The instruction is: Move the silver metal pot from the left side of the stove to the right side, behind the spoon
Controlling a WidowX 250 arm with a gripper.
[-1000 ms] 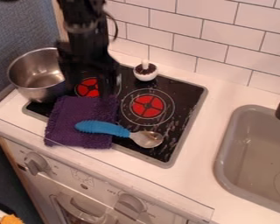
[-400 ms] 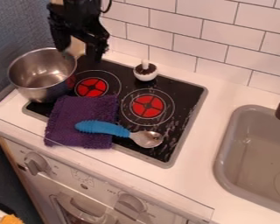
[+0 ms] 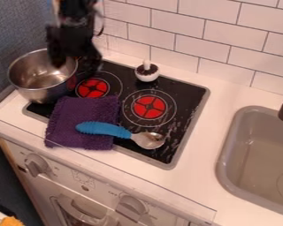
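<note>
The pot is seen to be made of smooth, shiny metal. Purple cloth with a rough, nubby, matt surface is shown. The spoon is formed with a glossy metal bowl and a ribbed, matt handle, apparently of rubber or plastic. The stovetop is finished in glossy black, marked with whitish streaks. The wall is faced with smooth white tiles.

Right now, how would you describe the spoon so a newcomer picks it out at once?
Left of the grey sink is a black stovetop, with a purple cloth over its front edge. The spoon lies with its handle across that cloth and its metal bowl over the stovetop. Its thick blue handle sets it apart from the steel pot.
</note>
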